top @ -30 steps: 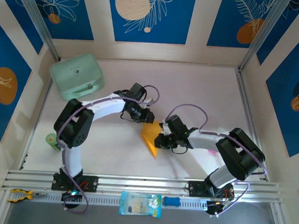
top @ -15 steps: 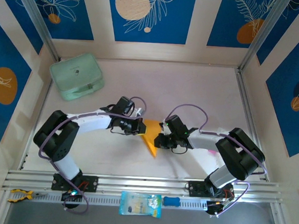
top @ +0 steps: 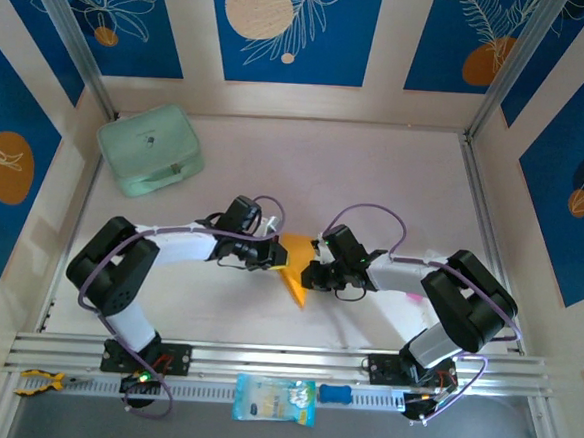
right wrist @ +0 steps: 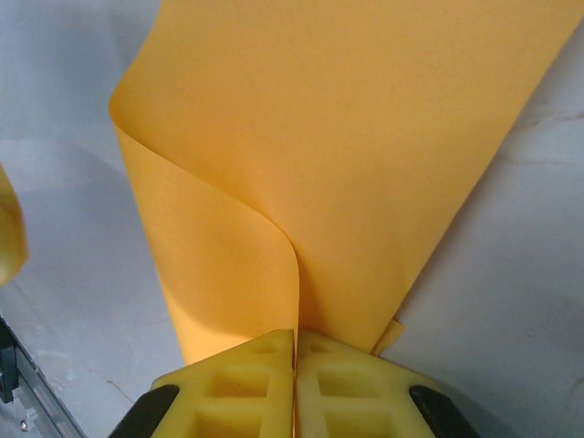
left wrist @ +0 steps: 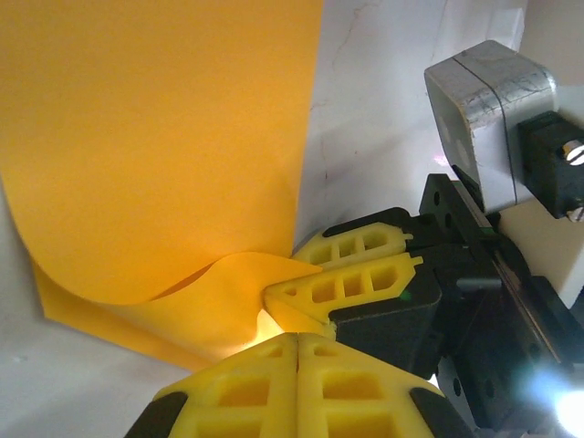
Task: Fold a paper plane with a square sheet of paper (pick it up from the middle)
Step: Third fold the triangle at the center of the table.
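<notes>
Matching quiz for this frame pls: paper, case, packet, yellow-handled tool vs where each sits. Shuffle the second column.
1. paper
2. case
3. packet
4. tool

a. near edge, far left
b. middle of the table
c. table's far-left corner
d. near edge, centre

Pairs: 1-b, 2-c, 3-d, 4-a

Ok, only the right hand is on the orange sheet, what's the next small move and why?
Probably hold the right hand shut as an anchor and ease the left hand down, pressing the curl flat. Only the right hand pinches the orange paper sheet, and its folded-over layer bulges in a soft curve, with no sharp crease yet.
</notes>
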Controlling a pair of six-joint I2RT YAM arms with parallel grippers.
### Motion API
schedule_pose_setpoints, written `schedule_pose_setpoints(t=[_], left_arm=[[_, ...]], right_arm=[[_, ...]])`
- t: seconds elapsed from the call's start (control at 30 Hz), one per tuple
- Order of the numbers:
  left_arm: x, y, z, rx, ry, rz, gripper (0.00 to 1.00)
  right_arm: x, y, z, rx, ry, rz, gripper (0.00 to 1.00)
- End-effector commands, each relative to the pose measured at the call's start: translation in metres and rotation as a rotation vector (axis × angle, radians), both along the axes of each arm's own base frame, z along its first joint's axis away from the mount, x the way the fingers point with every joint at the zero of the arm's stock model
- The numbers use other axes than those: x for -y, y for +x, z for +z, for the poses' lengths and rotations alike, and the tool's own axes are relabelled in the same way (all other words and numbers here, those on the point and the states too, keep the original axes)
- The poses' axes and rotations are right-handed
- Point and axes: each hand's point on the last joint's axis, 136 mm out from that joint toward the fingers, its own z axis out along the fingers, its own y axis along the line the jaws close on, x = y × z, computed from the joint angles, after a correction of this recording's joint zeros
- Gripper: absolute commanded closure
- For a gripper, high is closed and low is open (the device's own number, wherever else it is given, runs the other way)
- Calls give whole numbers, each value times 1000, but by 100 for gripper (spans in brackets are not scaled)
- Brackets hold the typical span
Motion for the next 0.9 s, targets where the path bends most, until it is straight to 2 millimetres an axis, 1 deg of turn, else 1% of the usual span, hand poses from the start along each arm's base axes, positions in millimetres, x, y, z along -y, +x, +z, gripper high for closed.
schedule_pose_setpoints(t=[0.0, 0.3, 0.57, 0.67, 0.77, 0.87], left_arm=[[7, -8, -6, -29, -18, -29, 99], [19, -12, -13, -50, -32, -60, 100], [9, -14, -28, -61, 43, -45, 100], [9, -15, -32, -63, 50, -48, 100], [4, -16, -43, -66, 87, -51, 100], [2, -17, -49, -74, 103, -52, 100]], right_arm=[[10, -8, -12, -41, -41, -10, 92], [10, -9, -13, -48, -43, -11, 92], [10, -9, -13, -48, -41, -10, 91], [10, -10, -13, -49, -42, -9, 91], [10, -9, -13, -49, -41, -8, 91], [10, -9, -13, -50, -41, -8, 91]])
